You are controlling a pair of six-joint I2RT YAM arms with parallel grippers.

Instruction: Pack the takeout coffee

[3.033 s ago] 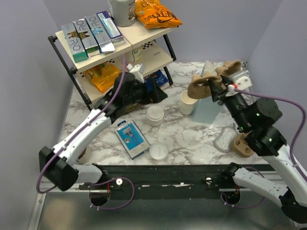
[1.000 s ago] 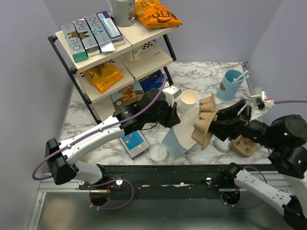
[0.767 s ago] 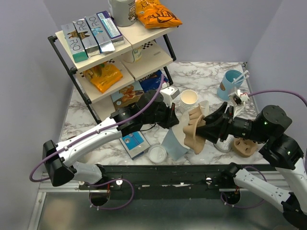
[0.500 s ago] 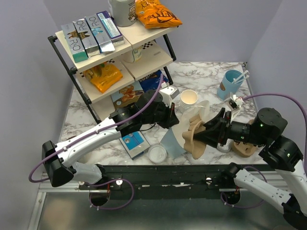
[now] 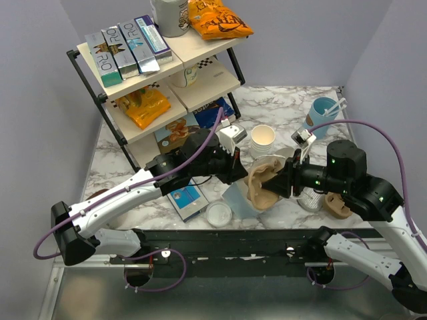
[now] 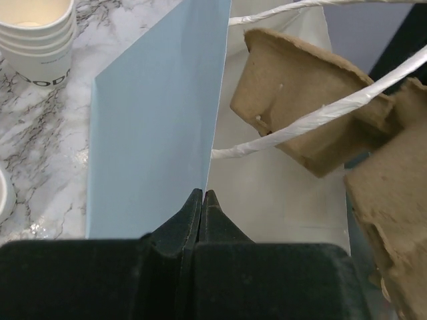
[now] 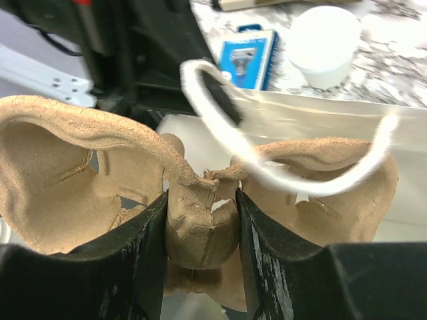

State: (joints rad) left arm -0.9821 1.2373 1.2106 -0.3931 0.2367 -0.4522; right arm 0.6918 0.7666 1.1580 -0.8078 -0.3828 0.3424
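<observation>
My left claw pinches a pale blue paper bag. My right claw clamps a brown moulded-pulp cup carrier at its mouth.

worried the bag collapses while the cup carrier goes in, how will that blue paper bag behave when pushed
Probably floppy: the blue paper bag is thin sheet, pinched at its rim by the left claw. Likely light, so it could slide or tip if the pulp cup carrier in the right claw shoves its wall. Its twisted handle looks limp.

White arms, black joints, purple cables; left claw, right claw black.
</observation>
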